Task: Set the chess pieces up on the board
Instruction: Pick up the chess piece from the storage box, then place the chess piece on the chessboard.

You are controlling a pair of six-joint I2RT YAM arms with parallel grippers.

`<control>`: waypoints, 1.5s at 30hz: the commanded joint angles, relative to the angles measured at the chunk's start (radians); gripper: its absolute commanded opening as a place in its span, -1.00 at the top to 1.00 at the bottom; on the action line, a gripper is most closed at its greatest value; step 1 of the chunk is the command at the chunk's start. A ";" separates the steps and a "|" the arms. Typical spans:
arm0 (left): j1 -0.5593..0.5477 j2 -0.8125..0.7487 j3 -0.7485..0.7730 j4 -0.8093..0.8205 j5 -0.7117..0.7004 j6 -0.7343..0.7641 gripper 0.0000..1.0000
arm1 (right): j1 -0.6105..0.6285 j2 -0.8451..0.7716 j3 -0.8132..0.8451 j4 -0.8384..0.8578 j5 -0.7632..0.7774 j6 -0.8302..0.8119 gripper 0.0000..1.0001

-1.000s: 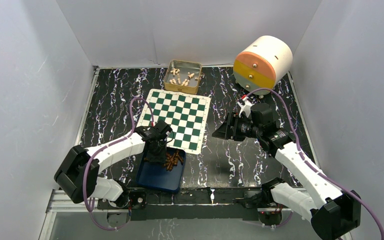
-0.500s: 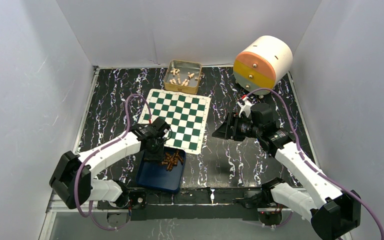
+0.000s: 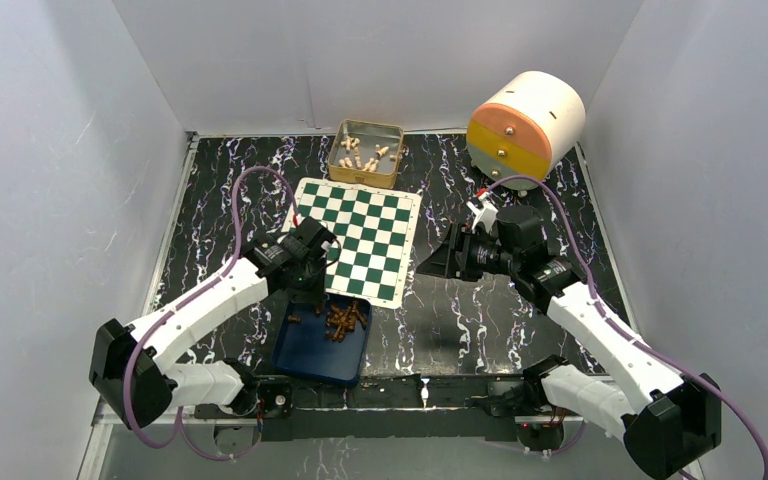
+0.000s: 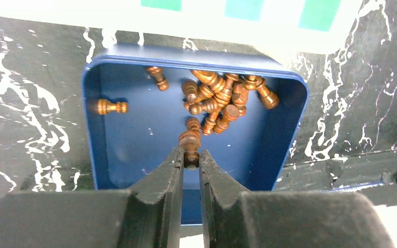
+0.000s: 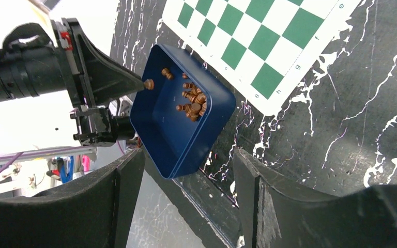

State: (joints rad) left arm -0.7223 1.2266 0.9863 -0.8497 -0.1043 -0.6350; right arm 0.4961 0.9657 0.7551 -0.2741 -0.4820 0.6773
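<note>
My left gripper (image 3: 310, 287) (image 4: 191, 163) is shut on one dark-brown chess piece (image 4: 190, 149) and holds it above the blue tray (image 3: 305, 362) (image 4: 90, 129), near the board's near edge. A pile of brown chess pieces (image 3: 345, 318) (image 4: 219, 98) lies in the tray's far right part. One lone piece (image 4: 108, 107) lies at its left. The green-and-white board (image 3: 355, 235) (image 5: 258, 36) has no pieces on it. My right gripper (image 3: 430, 265) (image 5: 186, 155) is open and empty, hovering right of the board. The right wrist view shows the held piece (image 5: 148, 83).
A gold tin (image 3: 366, 153) with cream-white pieces stands behind the board. A white cylinder with orange and yellow drawer fronts (image 3: 525, 122) lies at the back right. White walls close in the black marbled table (image 3: 520, 330) on three sides.
My left gripper has risen out of the tray with a brown piece and moved slightly toward the board. The right gripper has shifted a little to the left.
</note>
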 commanded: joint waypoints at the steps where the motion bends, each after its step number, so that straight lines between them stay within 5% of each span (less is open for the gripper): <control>1: -0.004 0.018 0.096 -0.068 -0.156 0.041 0.92 | 0.016 -0.006 0.011 0.051 -0.017 0.009 -0.43; 7: 0.034 0.167 0.254 -0.079 -0.207 0.120 0.89 | 0.018 -0.035 0.008 0.013 -0.001 -0.021 -0.54; 14: 0.287 0.279 0.399 -0.013 -0.071 0.215 0.88 | 0.017 -0.046 0.072 -0.114 0.035 -0.094 -0.95; 23: 0.556 0.570 0.659 0.091 0.014 0.244 0.89 | 0.018 -0.075 0.095 -0.201 0.143 -0.140 -0.97; 37: 0.586 1.103 1.221 0.059 0.090 0.209 0.94 | 0.017 -0.035 0.147 -0.237 0.200 -0.109 -0.97; 45: 0.586 1.162 1.284 0.069 0.137 0.213 0.93 | 0.018 -0.048 0.130 -0.234 0.226 -0.088 -0.97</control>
State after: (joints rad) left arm -0.1345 2.4172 2.2242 -0.7654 -0.0193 -0.4210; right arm 0.5110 0.9371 0.8547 -0.5259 -0.2737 0.5732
